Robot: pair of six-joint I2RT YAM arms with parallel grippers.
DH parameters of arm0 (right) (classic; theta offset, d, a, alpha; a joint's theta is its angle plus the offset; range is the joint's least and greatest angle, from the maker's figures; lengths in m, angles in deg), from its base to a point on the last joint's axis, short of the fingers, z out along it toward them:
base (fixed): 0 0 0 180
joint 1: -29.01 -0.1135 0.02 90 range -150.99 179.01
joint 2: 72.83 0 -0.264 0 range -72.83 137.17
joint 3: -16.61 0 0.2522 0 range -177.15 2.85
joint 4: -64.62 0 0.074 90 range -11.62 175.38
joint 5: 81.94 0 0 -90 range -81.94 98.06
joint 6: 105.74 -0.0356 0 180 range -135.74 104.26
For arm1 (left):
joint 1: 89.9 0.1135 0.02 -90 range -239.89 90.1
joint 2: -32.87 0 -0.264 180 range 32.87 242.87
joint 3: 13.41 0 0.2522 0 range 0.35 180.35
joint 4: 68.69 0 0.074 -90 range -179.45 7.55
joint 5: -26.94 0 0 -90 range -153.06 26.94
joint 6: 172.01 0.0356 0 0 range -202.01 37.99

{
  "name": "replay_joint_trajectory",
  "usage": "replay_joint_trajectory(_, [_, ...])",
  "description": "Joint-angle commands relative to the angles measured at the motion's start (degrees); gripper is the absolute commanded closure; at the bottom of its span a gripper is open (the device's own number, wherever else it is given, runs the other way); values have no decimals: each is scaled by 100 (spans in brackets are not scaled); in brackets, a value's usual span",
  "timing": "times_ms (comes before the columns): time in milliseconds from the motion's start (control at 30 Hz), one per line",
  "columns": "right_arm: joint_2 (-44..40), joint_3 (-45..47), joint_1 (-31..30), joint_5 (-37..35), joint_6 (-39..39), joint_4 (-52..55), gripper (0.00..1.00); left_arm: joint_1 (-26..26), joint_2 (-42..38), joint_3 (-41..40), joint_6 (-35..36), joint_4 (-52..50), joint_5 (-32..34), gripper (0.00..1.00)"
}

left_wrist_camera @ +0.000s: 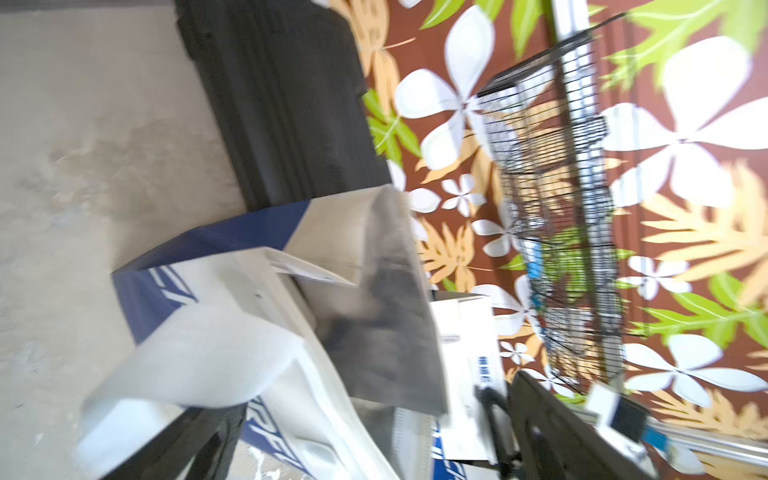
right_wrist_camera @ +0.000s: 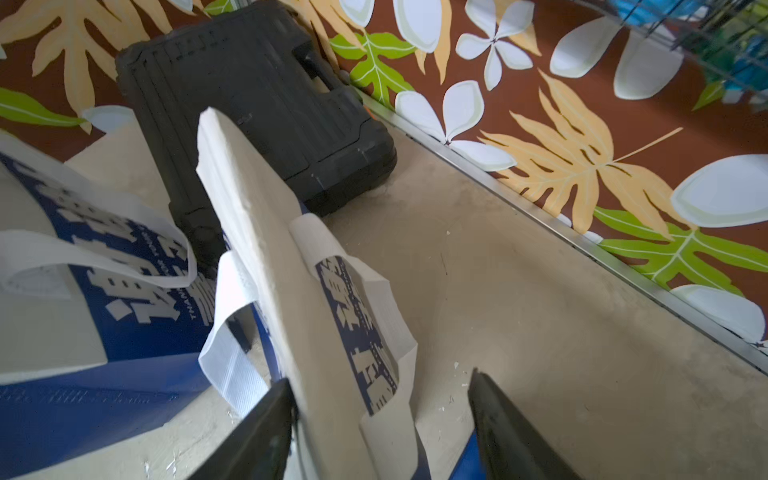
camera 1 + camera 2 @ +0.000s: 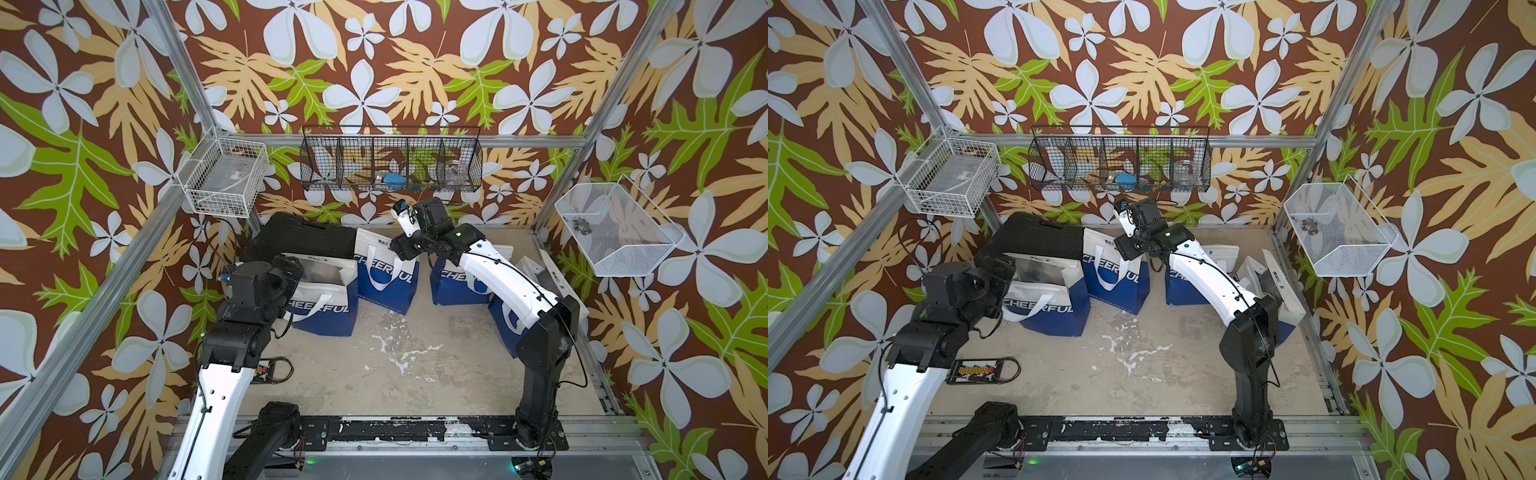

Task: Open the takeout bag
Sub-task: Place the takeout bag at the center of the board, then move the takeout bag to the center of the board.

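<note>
Straddling the takeout bag's flattened top near the surface's far edge, the right pincer stands released, one finger touching it; the left pincer, blurred, seems released beside an open bag.

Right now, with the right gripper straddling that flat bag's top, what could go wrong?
The right gripper straddles the whole folded top, so closing could pinch both walls together. The bag's handle hangs beside one finger and might snag. The neighbouring bag stands close; a pull could topple it.
</note>
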Motion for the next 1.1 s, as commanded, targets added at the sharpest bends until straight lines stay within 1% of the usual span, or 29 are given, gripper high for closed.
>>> replay_joint_trajectory(0, [-306, 278, -155, -92, 65, 164, 45, -244, -18, 250, 473, 173, 6, 7])
replay_joint_trajectory(33, [-437, 395, -229, -188, 21, 146, 55, -396, -36, 273, 557, 398, -146, 12])
replay_joint_trajectory(67, [-552, 488, -284, -230, -49, 137, 68, -586, -39, 301, 583, 534, -219, 16])
replay_joint_trajectory(133, [-785, 603, -354, -339, -254, 145, 86, -922, -41, 378, 753, 636, -280, 19])
replay_joint_trajectory(167, [-927, 691, -373, -364, -366, 142, 92, -1069, -68, 388, 799, 587, -221, 19])
replay_joint_trajectory(233, [-1243, 952, -438, -400, -544, 18, 100, -1119, -247, 239, 871, 556, -238, 19])
replay_joint_trajectory(333, [-1659, 1237, -605, -561, -791, 29, 100, -1120, -627, -76, 1055, 506, -328, 19])
replay_joint_trajectory(400, [-1944, 1435, -706, -630, -970, 63, 100, -1136, -728, -195, 1304, 542, -522, 20])
replay_joint_trajectory(533, [-2667, 2020, -721, -265, -1460, 11, 100, -1450, -697, -487, 1699, 1066, -1157, 24])
replay_joint_trajectory(600, [-3105, 2605, -742, -122, -1593, -220, 100, -1722, -628, -718, 1807, 1327, -1342, 24])
replay_joint_trajectory(633, [-3371, 2985, -753, -68, -1655, -354, 100, -1961, -549, -829, 1840, 1446, -1393, 25])
replay_joint_trajectory(700, [-3796, 3681, -754, 25, -1707, -736, 100, -2695, -392, -1009, 1866, 1685, -1131, 27])
replay_joint_trajectory(733, [-4006, 3995, -754, 40, -1717, -906, 94, -3236, -296, -1071, 1896, 1848, -774, 27])
replay_joint_trajectory(767, [-4214, 4258, -754, 0, -1725, -1044, 80, -3804, -180, -1097, 1962, 2024, -388, 27])
replay_joint_trajectory(800, [-4391, 4438, -754, -126, -1770, -1116, 68, -4250, -78, -1117, 2038, 2178, -95, 27])
replay_joint_trajectory(833, [-4624, 4600, -758, -275, -1811, -1131, 53, -4652, 81, -1094, 2141, 2287, 195, 27])
replay_joint_trajectory(867, [-4915, 4737, -758, -335, -1851, -1141, 36, -4919, 253, -1046, 2248, 2328, 344, 28])
replay_joint_trajectory(900, [-5215, 4906, -763, -411, -1897, -1221, 28, -5032, 387, -1024, 2330, 2399, 348, 30])
replay_joint_trajectory(933, [-5600, 5148, -787, -510, -1984, -1328, 22, -5077, 492, -1044, 2392, 2491, 328, 33])
replay_joint_trajectory(1067, [-7331, 6312, -824, -602, -2218, -1902, 16, -5092, 522, -1364, 2708, 3232, 115, 40])
